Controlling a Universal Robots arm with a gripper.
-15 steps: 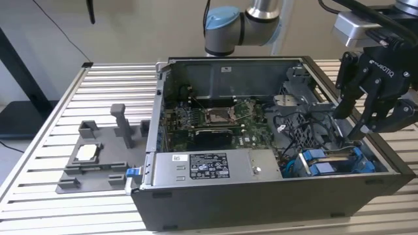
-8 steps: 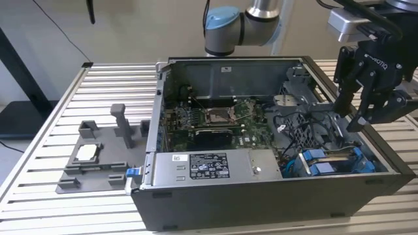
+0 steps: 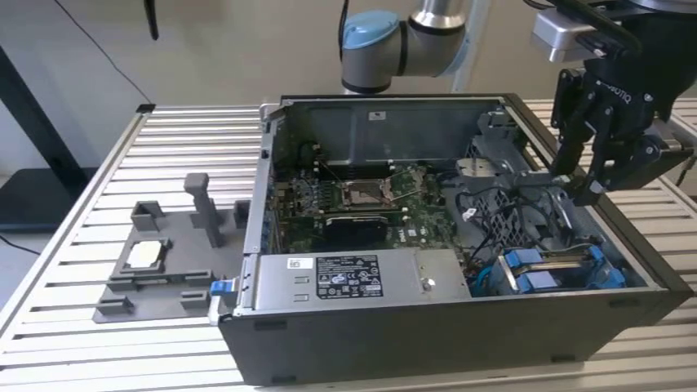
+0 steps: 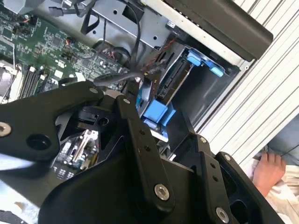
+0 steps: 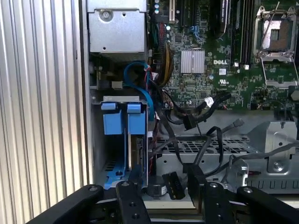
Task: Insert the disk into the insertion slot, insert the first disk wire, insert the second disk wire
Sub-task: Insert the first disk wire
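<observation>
Blue plastic tabs mark the disk (image 5: 136, 123), which is seen seated in the slot (image 5: 120, 99) at a corner of the open case (image 3: 436, 343). The gripper (image 3: 583, 186) is held above the case wall at the exterior view's right, well apart from the disk. Its 2 fingers are spread with a clear gap and nothing is gripped. A blue cable (image 5: 140, 88) is looped just beside the slot, and loose black cables (image 5: 205, 105) are strewn between it and the motherboard (image 3: 360, 196). Whether either wire is plugged in cannot be told. The case is set on a slatted metal table (image 3: 196, 139).
</observation>
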